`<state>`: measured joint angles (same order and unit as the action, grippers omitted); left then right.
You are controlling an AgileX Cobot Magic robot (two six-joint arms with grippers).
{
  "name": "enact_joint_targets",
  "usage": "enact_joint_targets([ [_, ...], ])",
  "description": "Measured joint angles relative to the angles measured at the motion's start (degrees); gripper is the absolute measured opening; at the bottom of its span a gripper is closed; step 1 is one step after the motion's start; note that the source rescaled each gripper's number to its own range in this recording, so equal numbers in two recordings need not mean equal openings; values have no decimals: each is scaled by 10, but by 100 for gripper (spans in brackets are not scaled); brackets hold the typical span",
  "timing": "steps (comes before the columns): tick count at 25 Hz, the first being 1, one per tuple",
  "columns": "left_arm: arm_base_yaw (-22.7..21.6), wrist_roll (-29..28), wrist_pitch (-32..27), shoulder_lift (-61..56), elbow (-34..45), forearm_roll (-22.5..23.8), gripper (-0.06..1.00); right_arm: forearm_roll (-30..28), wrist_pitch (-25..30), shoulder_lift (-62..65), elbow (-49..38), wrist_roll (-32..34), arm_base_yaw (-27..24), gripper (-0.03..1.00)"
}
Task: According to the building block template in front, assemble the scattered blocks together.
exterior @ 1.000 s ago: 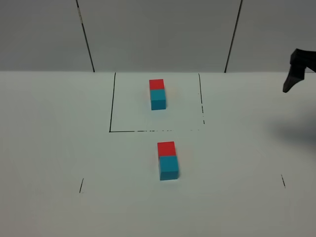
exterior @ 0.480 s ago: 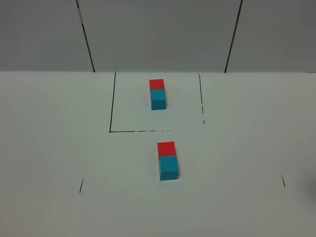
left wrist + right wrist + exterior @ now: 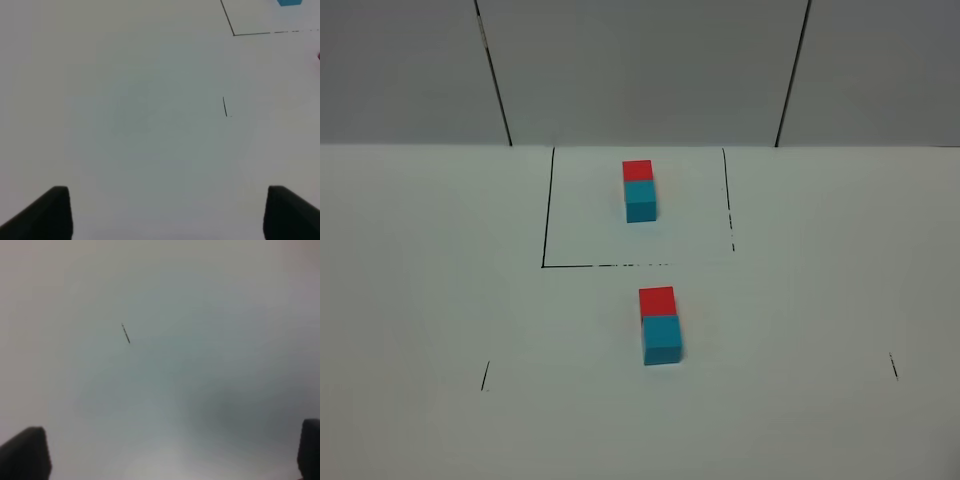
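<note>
Right arm gone; scattered blocks still joined.

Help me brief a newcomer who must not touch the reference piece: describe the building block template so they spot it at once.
Find the black-outlined rectangle drawn at the far side of the white table. The building block template sits inside it, a red cube joined to a cyan one, red end farther back. The similar red-and-cyan pair lies outside the outline, nearer the camera, and looks larger.

Joined red-cyan blocks below template
</note>
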<state>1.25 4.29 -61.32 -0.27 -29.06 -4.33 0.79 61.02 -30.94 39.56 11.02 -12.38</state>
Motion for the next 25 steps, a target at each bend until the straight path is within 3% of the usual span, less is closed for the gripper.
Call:
enact_joint_targets([
  [16,0,0,0,0,0,0,63,-24,12,279,-68,-31,8,100],
  [25,0,0,0,0,0,0,63,-8,4,314,-107,-76,15,100],
])
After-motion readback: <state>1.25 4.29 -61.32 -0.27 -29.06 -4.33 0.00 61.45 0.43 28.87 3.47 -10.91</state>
